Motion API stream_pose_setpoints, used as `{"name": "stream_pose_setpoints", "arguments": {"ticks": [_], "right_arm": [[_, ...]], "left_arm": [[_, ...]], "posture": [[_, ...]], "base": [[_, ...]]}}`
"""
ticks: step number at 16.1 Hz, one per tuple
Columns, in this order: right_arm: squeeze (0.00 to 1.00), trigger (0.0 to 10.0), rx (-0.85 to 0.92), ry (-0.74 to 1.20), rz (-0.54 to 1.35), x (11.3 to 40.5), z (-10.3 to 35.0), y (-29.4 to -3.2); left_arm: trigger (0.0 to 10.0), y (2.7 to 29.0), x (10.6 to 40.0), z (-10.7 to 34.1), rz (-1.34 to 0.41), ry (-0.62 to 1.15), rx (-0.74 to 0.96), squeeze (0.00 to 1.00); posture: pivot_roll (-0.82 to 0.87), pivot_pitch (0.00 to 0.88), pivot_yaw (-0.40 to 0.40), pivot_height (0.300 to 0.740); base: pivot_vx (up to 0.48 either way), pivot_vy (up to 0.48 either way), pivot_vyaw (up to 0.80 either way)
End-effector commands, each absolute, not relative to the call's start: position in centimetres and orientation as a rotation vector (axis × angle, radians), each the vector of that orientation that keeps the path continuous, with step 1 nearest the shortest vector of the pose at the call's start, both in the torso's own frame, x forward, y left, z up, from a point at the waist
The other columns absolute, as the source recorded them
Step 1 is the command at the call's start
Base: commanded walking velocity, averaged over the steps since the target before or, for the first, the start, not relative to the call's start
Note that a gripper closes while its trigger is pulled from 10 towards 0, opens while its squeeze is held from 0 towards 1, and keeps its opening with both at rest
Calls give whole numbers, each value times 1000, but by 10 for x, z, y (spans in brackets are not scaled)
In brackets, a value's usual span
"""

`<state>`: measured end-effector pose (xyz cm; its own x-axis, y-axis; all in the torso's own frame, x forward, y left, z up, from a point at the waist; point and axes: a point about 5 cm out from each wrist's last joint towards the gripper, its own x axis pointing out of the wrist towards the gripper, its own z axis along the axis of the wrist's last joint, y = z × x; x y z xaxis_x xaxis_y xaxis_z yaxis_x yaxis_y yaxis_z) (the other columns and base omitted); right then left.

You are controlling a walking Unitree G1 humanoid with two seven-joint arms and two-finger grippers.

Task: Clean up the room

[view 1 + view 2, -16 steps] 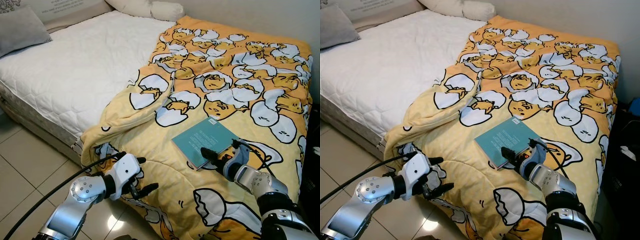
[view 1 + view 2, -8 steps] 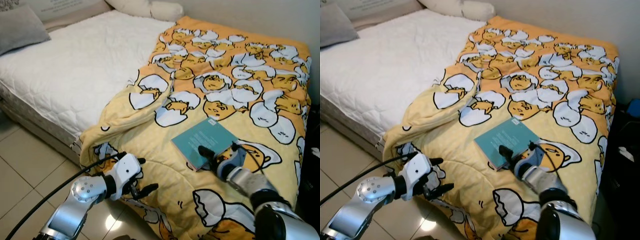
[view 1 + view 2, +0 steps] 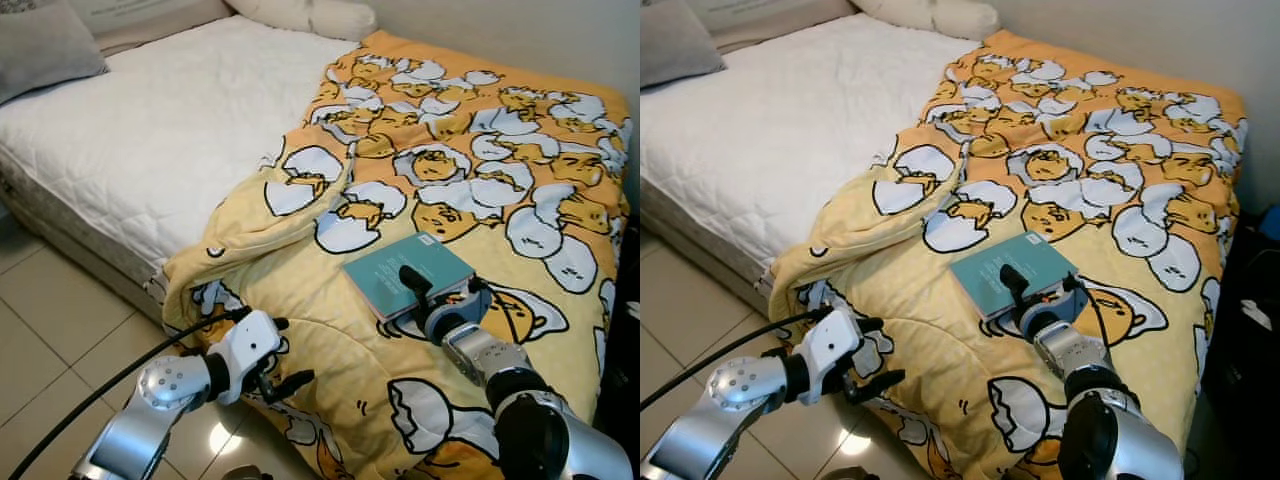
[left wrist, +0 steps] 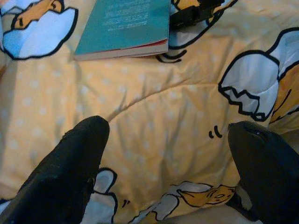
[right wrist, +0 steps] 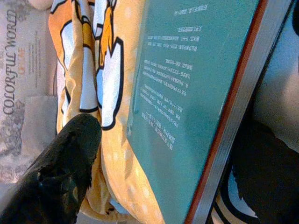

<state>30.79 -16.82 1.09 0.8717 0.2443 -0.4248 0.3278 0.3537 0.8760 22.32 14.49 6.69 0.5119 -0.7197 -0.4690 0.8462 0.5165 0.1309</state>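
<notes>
A teal book (image 3: 405, 268) lies flat on the yellow egg-print blanket (image 3: 470, 170) near the bed's front right. My right gripper (image 3: 412, 295) is open at the book's near edge; one black finger (image 3: 408, 278) reaches over the cover. In the right wrist view the book (image 5: 187, 93) and its red-edged side sit between the two fingers (image 5: 65, 177). Low at the left, my left gripper (image 3: 283, 352) is open and holds nothing, just off the blanket's hanging edge. The left wrist view shows its fingers (image 4: 70, 168) spread wide, with the book (image 4: 126, 23) beyond them.
The bare white mattress (image 3: 160, 120) takes up the bed's left half, with a grey pillow (image 3: 45, 45) and a white pillow (image 3: 310, 15) at its head. Tiled floor (image 3: 60, 320) runs along the bed's near side. Dark objects (image 3: 1255, 290) stand at the right edge.
The camera has shifted a little. My right gripper has pushed forward, so one finger now lies over the book's cover. The left arm has hardly moved.
</notes>
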Motion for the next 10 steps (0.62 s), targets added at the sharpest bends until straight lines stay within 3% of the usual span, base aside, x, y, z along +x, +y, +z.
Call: {"name": "stream_pose_setpoints", "arguments": {"ticks": [1, 6, 10], "right_arm": [[0, 10000, 1266, 480, -63, 317, 21, -171], [0, 10000, 1156, 525, -199, 311, 9, -174], [0, 10000, 1203, 499, -188, 310, 6, -163]], "left_arm": [[10000, 145, 223, 71, -965, 372, 383, 424], [10000, 150, 222, 73, -967, 380, 406, 427], [10000, 162, 214, 79, -995, 399, 433, 427]], "posture": [[68, 0, -38, 740], [119, 0, -18, 740], [196, 0, 34, 740]], "base": [[0, 0, 0], [0, 0, 0], [0, 0, 0]]}}
